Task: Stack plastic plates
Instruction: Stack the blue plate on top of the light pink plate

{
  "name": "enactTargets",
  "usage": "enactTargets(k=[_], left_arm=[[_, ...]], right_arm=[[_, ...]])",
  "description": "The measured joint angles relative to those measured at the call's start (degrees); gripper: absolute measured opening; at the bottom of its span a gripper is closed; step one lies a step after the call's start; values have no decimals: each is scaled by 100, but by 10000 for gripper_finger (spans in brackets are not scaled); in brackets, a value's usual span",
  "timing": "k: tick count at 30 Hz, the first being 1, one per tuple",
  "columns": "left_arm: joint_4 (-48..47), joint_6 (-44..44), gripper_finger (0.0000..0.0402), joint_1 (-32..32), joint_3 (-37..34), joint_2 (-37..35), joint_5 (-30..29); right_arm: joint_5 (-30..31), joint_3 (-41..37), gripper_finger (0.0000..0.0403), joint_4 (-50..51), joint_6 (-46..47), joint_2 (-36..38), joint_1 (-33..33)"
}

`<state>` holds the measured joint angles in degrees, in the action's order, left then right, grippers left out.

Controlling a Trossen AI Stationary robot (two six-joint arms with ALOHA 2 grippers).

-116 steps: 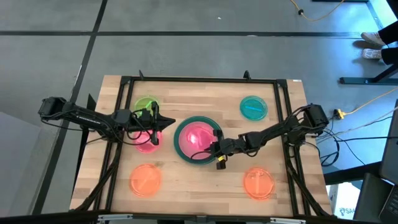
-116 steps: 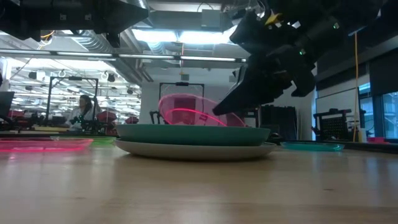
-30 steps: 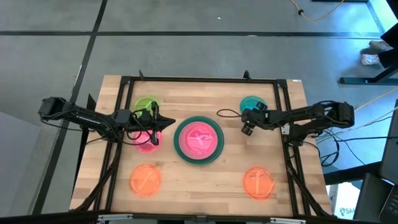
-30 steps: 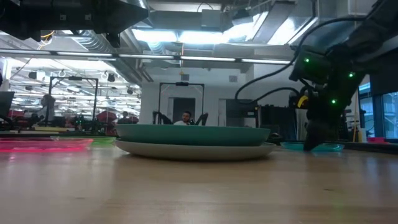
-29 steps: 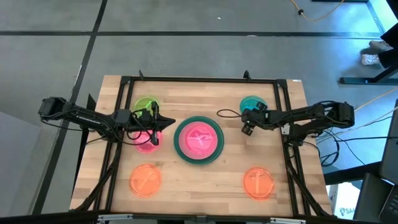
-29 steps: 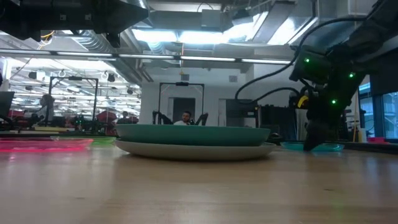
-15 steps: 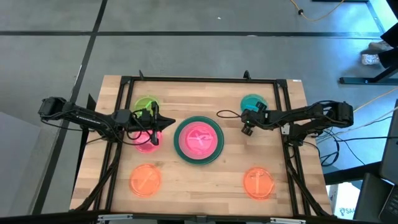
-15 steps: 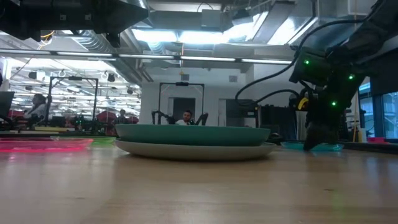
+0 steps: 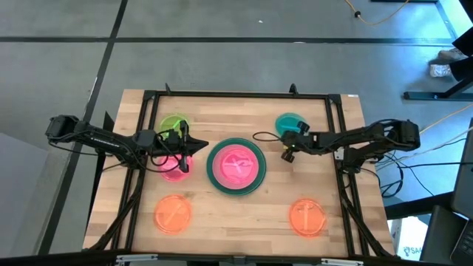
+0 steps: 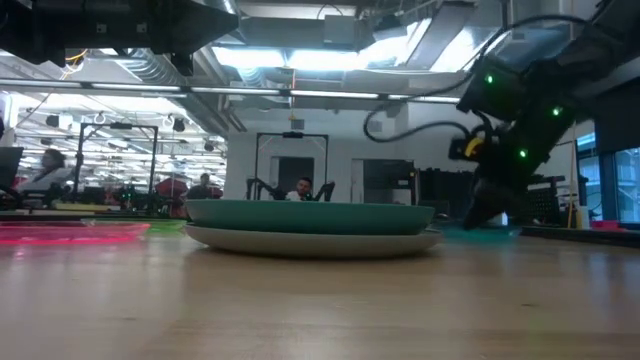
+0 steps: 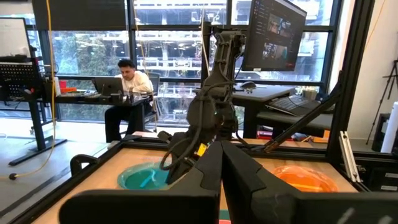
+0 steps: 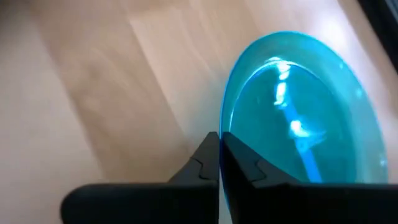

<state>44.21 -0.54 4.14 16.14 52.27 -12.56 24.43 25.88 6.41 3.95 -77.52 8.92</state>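
Pinching the rim of the small teal-blue plate (image 9: 288, 123) between closed fingers, the right gripper (image 9: 284, 151) holds it at the far right, beyond the central stack (image 9: 236, 166); left gripper (image 9: 182, 148), fingers together, idles opposite.

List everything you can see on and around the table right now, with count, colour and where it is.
Table: one, light wood, inside a black frame.
Centre stack: one; pink plate on a teal-green plate; low view shows a pale plate underneath.
Teal-blue plate: one, far right, tilted, gripped at its rim.
Green plate: one, far left.
Pink-red plate: one, left of the stack, under the left arm.
Orange plates: two, near left and near right.
Person: one, seated at a desk beyond the table.
Left pincer: over the pink-red plate.
Right pincer: shut on the teal-blue plate's rim.
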Motion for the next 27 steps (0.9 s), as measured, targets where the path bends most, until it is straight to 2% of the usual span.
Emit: enactTargets(k=[12, 18, 27], left_arm=[[0, -2, 2, -2, 0, -2, 0], [0, -4, 2, 0, 0, 0, 0], [0, -4, 2, 0, 0, -1, 0]], right_arm=[[-2, 947, 5, -105, -37, 2, -1028], [-17, 1174, 5, -753, -297, 2, -1590], [-1074, 1185, 5, -2328, -571, -157, -2121]])
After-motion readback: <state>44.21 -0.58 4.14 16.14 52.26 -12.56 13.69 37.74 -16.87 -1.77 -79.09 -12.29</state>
